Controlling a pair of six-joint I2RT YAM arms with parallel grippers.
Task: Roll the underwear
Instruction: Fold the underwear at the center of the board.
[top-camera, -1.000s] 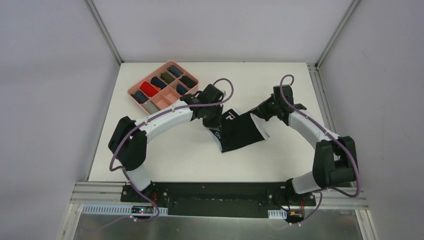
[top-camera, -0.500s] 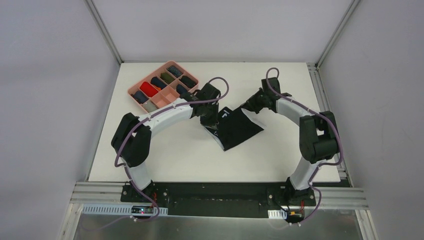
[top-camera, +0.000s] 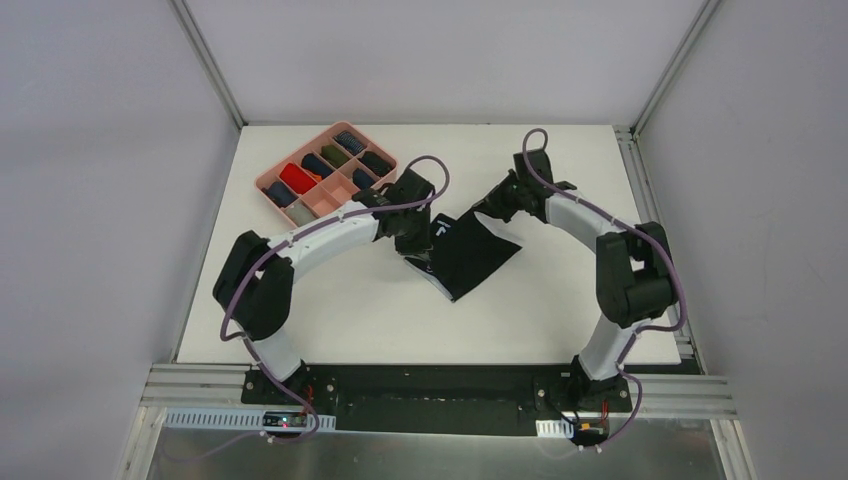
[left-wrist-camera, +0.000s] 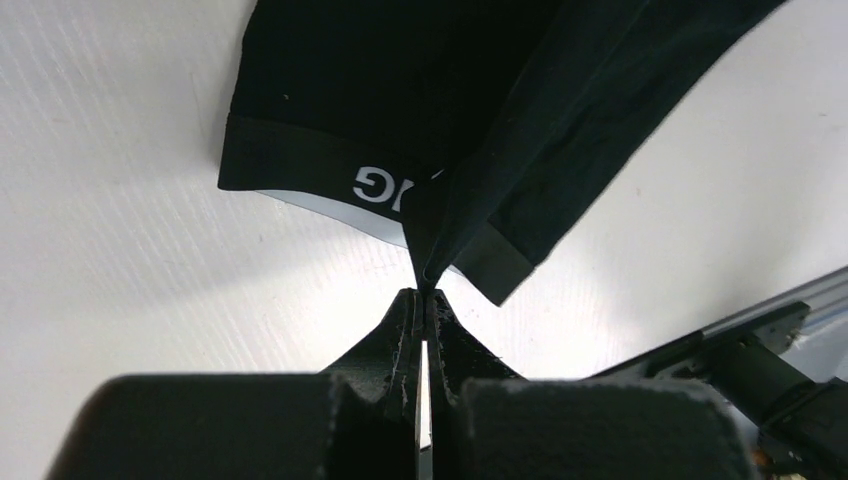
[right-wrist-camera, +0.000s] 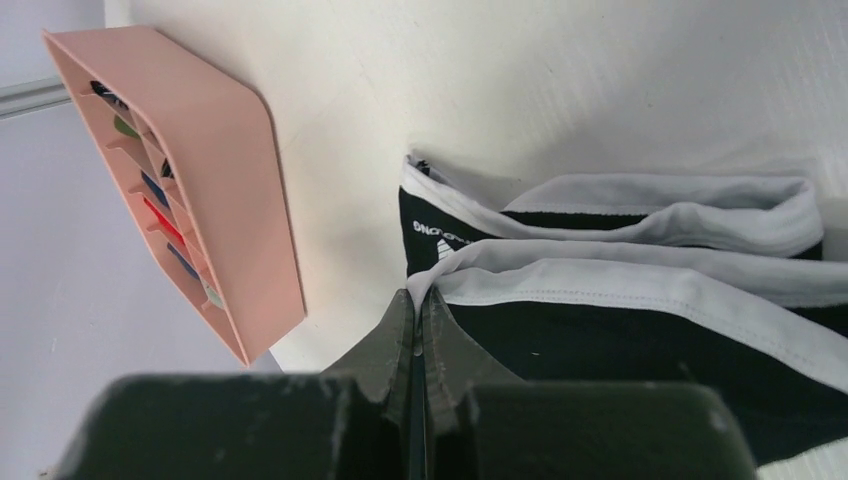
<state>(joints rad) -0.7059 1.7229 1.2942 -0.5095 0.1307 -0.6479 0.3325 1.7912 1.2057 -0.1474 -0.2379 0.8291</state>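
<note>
Left jaws are pinched tight on a fold of the black underwear, right beside the waistband, where I can read part of the white lettering in the left wrist view; the cloth rises in a taut peak from the jaw tips. Right jaws are likewise closed, nipping the white-edged seam at the far right corner of the same garment, and in the right wrist view the white bands run away from the tips in soft layered folds. The underwear sits near the middle of the bench, stretched between my two arms, its near corner pointing back towards the bases and resting flat on the white surface. The left side looks bunched under the left wrist, so I cannot tell how much of it is lifted. Just left of it, at the far left of the bench, stands the pink tray, its compartments holding rolled items, one red, one light grey, the rest dark.
</note>
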